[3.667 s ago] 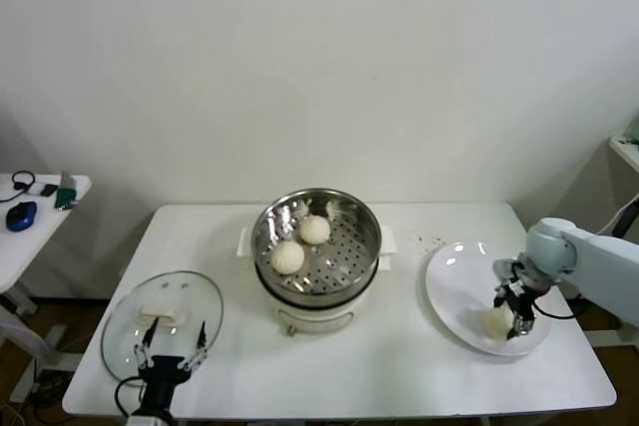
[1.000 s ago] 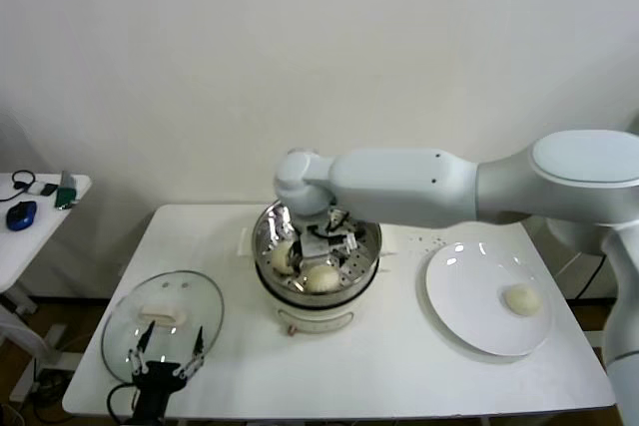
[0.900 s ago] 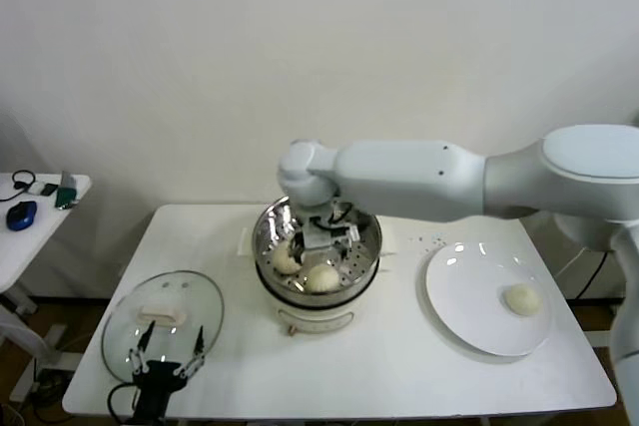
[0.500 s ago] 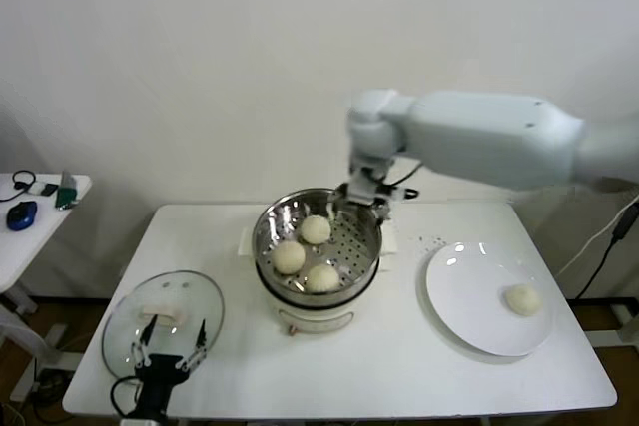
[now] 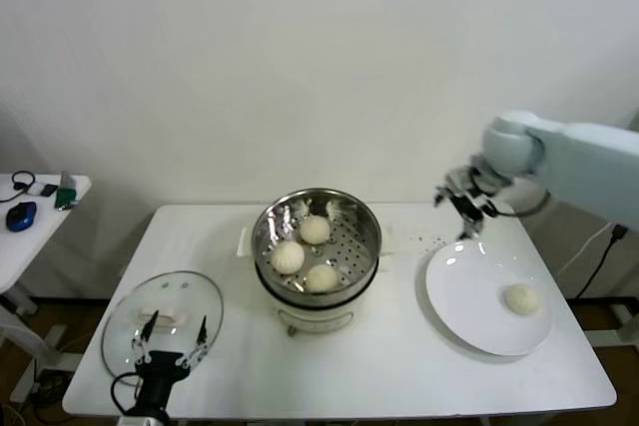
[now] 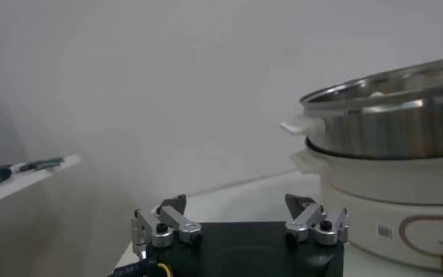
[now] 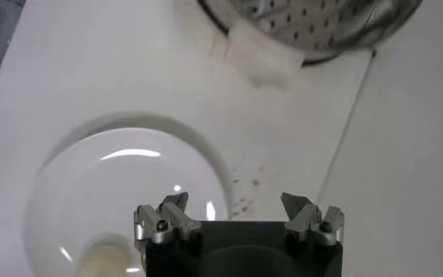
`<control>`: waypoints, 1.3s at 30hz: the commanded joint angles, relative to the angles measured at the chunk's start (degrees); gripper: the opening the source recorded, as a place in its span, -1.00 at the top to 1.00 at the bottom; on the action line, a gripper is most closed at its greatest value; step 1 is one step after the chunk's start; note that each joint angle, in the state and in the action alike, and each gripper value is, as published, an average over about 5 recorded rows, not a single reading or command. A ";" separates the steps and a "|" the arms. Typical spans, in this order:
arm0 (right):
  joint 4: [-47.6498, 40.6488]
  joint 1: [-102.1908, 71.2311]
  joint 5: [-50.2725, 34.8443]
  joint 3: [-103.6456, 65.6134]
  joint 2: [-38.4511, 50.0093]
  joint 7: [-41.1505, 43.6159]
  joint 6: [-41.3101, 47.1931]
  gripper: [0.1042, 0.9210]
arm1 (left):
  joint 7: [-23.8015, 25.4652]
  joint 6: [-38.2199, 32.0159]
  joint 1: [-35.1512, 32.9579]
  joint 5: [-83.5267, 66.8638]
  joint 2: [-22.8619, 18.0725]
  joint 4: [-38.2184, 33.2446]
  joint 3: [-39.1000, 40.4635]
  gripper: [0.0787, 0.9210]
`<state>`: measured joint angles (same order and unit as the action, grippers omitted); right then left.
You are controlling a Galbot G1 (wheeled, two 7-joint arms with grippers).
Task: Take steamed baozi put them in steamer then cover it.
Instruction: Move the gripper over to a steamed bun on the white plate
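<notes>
three steamed baozi (image 5: 303, 251) seen inside steamer (image 5: 317, 248) at table (image 5: 399, 366) centre, one more left on white plate (image 5: 459, 296) to its right. right gripper (image 5: 465, 209) held above plate's far edge, jaws spread wide, nothing carried. left gripper (image 5: 169, 341) parked by glass lid (image 5: 130, 321), jaws apart, empty. steamer uncovered.

Steamer (image 5: 318, 236): shiny polished steel pot, perforated metal tray, on a matt cream plastic base (image 5: 316, 314). Baozi (image 5: 288, 257): smooth matt dough. Plate (image 5: 461, 298): glossy white, glaze catching light. Lid (image 5: 120, 331): clear glass with a metal rim. Table (image 5: 399, 366): smooth matt white.
</notes>
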<state>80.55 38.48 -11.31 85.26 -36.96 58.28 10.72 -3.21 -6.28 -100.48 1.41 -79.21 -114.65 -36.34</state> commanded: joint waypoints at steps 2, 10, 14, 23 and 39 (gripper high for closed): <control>-6.71 -25.92 8.95 -19.50 12.74 2.61 3.51 -0.76 | 0.39 0.17 -0.12 -0.10 -0.05 -0.64 -0.05 -0.77; -15.45 -37.47 15.06 -30.43 9.80 3.47 0.22 -0.76 | 0.26 0.55 -0.11 0.73 -0.31 -0.41 0.04 -0.77; -18.39 -39.04 15.46 -32.17 7.56 3.52 -0.56 -0.76 | 0.29 0.83 0.00 1.04 -0.41 -0.38 0.12 -0.77; -24.58 -38.54 17.56 -32.37 3.37 4.22 -2.02 -0.76 | 0.14 1.03 -0.01 1.49 -0.62 -0.10 0.36 -0.77; -27.06 -38.15 17.11 -31.15 -0.45 4.80 -2.18 -0.76 | -0.31 1.14 0.12 2.27 -0.53 0.74 0.59 -0.77</control>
<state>55.90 1.60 5.10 55.16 -35.72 62.85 8.93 -3.47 -5.06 -100.28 3.52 -79.81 -114.00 -35.71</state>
